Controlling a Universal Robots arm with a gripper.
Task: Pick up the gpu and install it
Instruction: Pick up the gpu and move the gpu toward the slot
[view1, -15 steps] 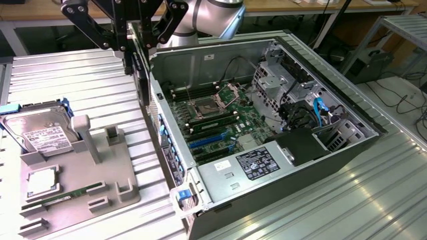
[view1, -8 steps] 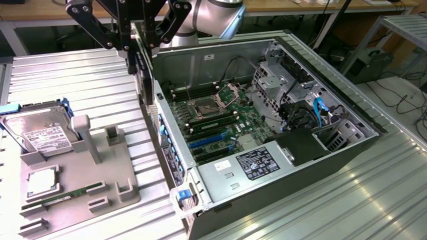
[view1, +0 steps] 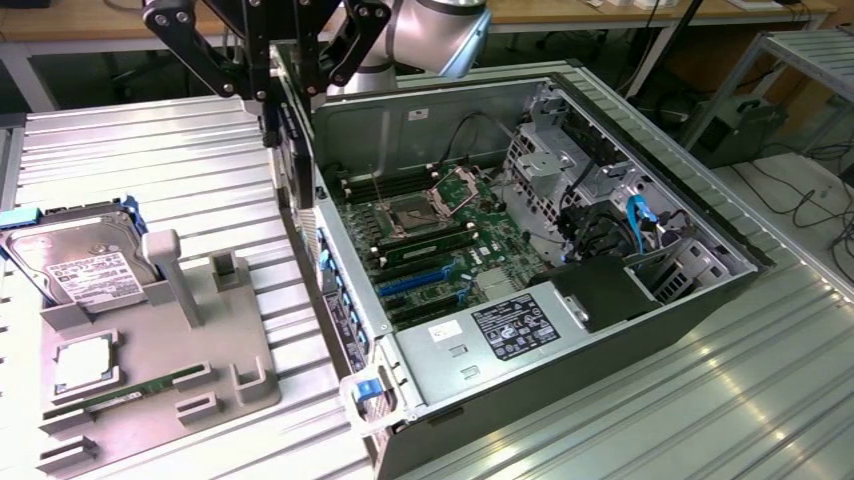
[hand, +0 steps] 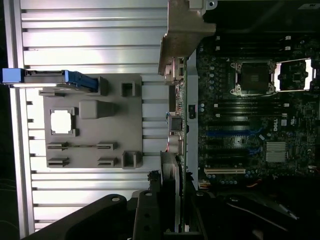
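The gripper (view1: 291, 95) is partly closed and clamps the gpu (view1: 302, 165) by its top edge, so the card hangs edge-down directly beneath the fingers. I judge the card light, stiff and fragile; it is best gripped on the board edges, clear of components. Just beyond the card is the open computer case (view1: 601, 390), with the motherboard (hand: 240, 125) farther in.

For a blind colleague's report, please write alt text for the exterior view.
Robot jaws hold the gpu upright at the edge of an open computer case, its motherboard exposed. On the exterior view's left, a grey tray carries a hard drive.
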